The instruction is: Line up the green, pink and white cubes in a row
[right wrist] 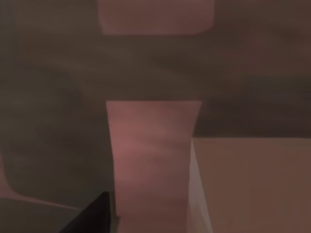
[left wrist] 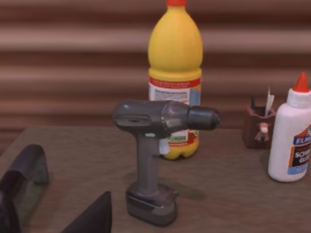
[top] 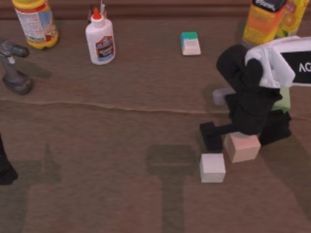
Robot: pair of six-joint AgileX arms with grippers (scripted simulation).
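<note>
The pink cube (top: 242, 147) stands at the table's right, and my right gripper (top: 243, 137) is open around it, one black finger on each side. In the right wrist view the pink cube (right wrist: 150, 155) fills the middle, with one finger (right wrist: 97, 216) against its edge. The white cube (top: 212, 167) sits just in front and to the left of the pink one, corner to corner. Only a pale strip of the green cube (top: 285, 99) shows behind my right arm. My left gripper (top: 5, 170) is parked at the table's left edge, fingers (left wrist: 24, 170) apart and empty.
Along the back stand a yellow bottle (top: 35, 22), a glue bottle (top: 100, 40), a teal-topped white block (top: 190, 43) and an orange carton (top: 265, 22). A grey drill (top: 14, 68) stands at the far left. A small grey object (top: 221, 96) lies beside my right arm.
</note>
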